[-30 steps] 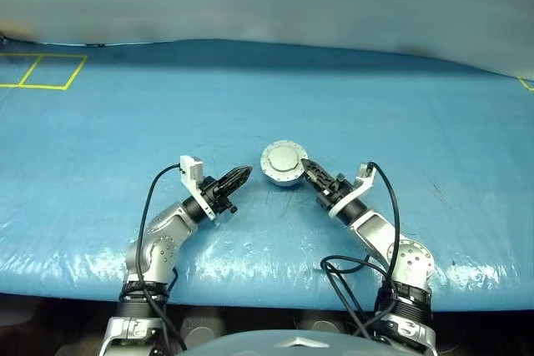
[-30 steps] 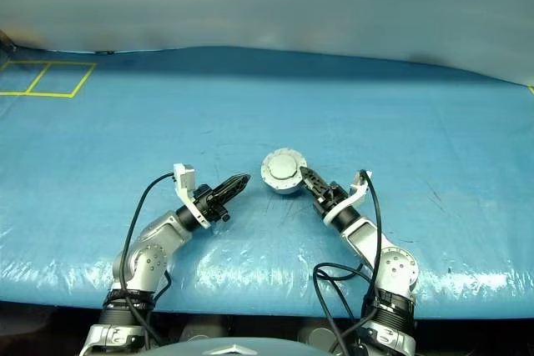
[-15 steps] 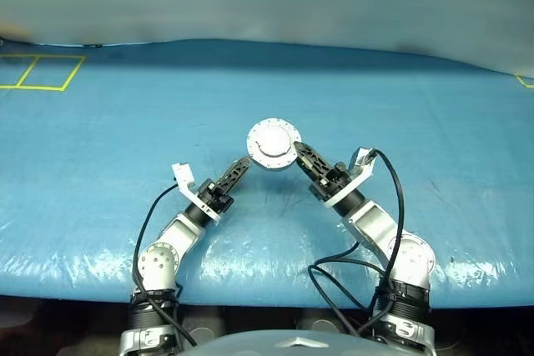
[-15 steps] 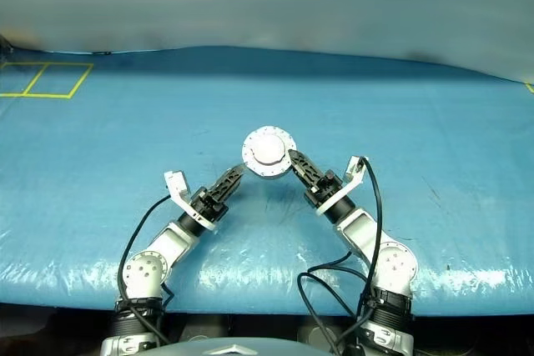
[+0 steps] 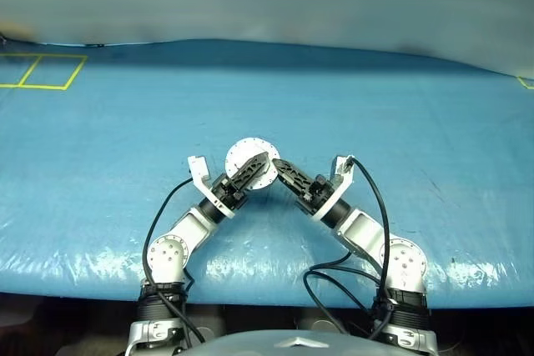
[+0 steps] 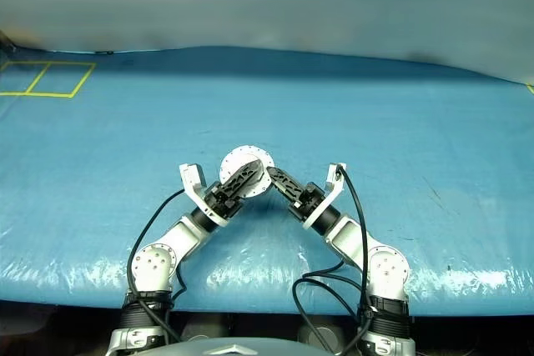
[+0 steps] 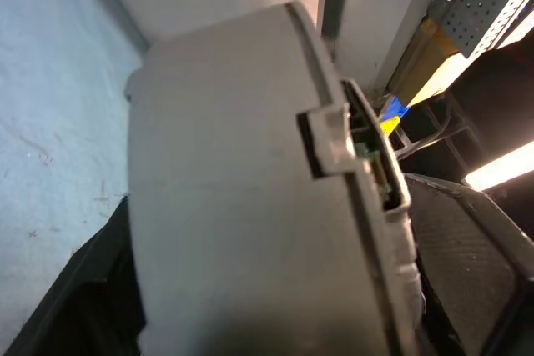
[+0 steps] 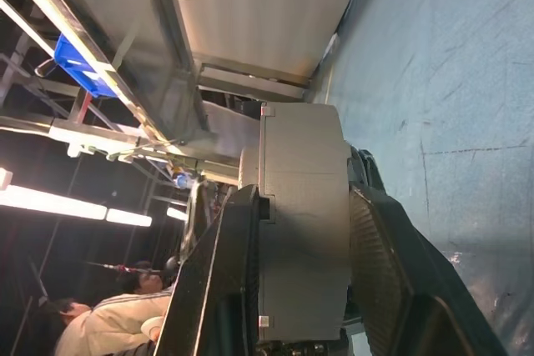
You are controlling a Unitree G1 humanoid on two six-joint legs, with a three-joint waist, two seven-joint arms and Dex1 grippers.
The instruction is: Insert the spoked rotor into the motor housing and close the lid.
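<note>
Motor housing [image 5: 250,164], frame centre: rigid, smooth metal, probably heavy and slippery. Right gripper [image 8: 304,289] clamps its side wall; left gripper [image 5: 254,168] straddles it, grip unclear. Hold the rim.

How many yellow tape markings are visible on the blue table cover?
2. A pair of adjoining yellow squares at the far left corner of the blue table cover, and a short yellow corner mark at the far right edge. More may lie outside the views.
</note>
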